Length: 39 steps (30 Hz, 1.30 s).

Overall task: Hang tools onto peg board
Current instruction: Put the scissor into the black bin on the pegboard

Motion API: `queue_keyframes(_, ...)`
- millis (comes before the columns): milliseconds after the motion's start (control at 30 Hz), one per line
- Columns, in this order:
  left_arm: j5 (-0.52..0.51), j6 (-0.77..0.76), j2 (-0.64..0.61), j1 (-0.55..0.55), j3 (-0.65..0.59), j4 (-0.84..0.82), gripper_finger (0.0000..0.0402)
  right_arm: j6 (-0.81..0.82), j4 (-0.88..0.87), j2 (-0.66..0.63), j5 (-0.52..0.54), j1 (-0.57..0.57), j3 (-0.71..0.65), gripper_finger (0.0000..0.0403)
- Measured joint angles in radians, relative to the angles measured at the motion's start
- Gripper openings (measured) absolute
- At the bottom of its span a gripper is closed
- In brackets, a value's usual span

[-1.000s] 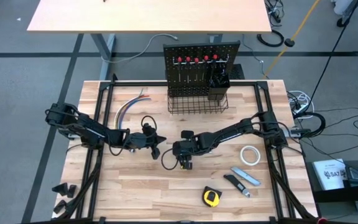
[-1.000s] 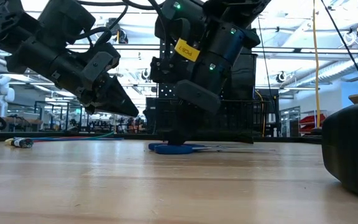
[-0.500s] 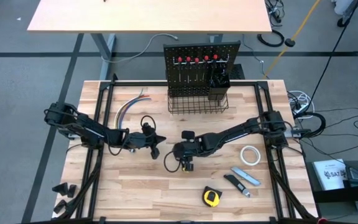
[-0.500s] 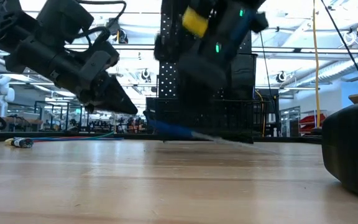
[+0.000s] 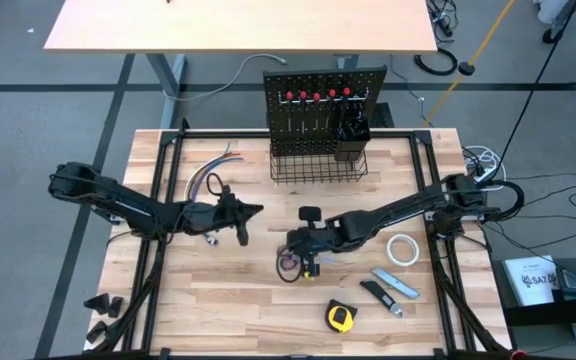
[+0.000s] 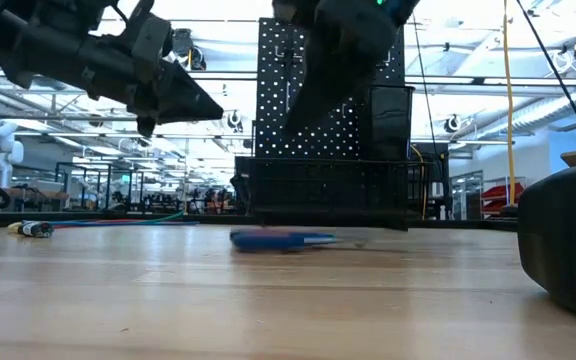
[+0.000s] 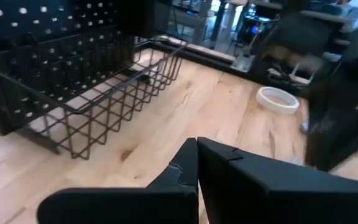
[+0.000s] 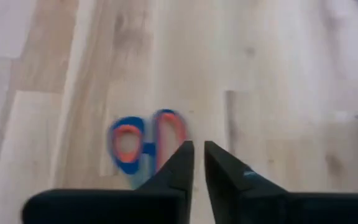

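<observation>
your right wrist view showed what the others hid: the scissors (image 8: 145,144), blue grips with orange inside the loops, lay flat on the tabletop (image 8: 278,81) just ahead of the right pincer (image 8: 199,149), whose fingers stood nearly together with a thin gap and held nothing. the low view gave the same tool only as a blue shape (image 6: 280,239) resting on the wood in front of the wire basket (image 6: 333,190). from above, the right pincer (image 5: 306,243) sat near mid-tabletop, above a dark loop of tool.

your left pincer (image 5: 249,212) was pressed together and empty, raised off the surface to the left of centre; its wrist view looked past shut fingers (image 7: 194,163) to the basket (image 7: 98,93) and the white tape roll (image 7: 278,99).

the surface was light wooden planking in a black frame, on grey floor, with a second table behind. the peg board (image 5: 324,100) stood upright at the far edge, red-handled tools on its hooks. coloured wires (image 5: 208,170) lay far left; tape roll (image 5: 401,250), utility knife (image 5: 396,284) and yellow tape measure (image 5: 340,317) lay near right.
</observation>
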Motion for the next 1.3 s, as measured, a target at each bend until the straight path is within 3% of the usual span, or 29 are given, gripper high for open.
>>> queue_keyframes(100,-0.003,-0.002,-0.022,-0.001,0.000,-0.042,0.0000,-0.004,-0.024,-0.049,0.020,0.011,0.000,0.0004)
queue_keyframes(200,0.034,-0.008,-0.017,-0.005,0.000,-0.076,0.0000,0.048,-0.044,-0.066,-0.024,0.010,0.001,0.0006)
queue_keyframes(367,0.176,-0.005,0.063,-0.015,0.000,-0.062,0.0007,0.032,-0.017,-0.007,-0.083,0.010,0.001,0.0051)
queue_keyframes(667,0.147,-0.006,0.227,-0.015,0.000,0.057,0.0021,0.004,0.084,0.153,-0.089,0.016,0.001,0.0168)
queue_keyframes(833,0.146,-0.007,0.235,-0.006,0.001,0.076,0.0022,0.013,0.117,0.193,-0.099,0.023,0.002,0.0194)
queue_keyframes(1100,0.147,-0.008,0.236,-0.006,0.002,0.076,0.0023,0.040,0.183,0.292,-0.110,0.021,0.009,0.0178)
queue_keyframes(1300,0.147,-0.008,0.236,-0.006,0.002,0.075,0.0023,0.065,0.176,0.315,-0.110,0.019,0.009,0.0101)
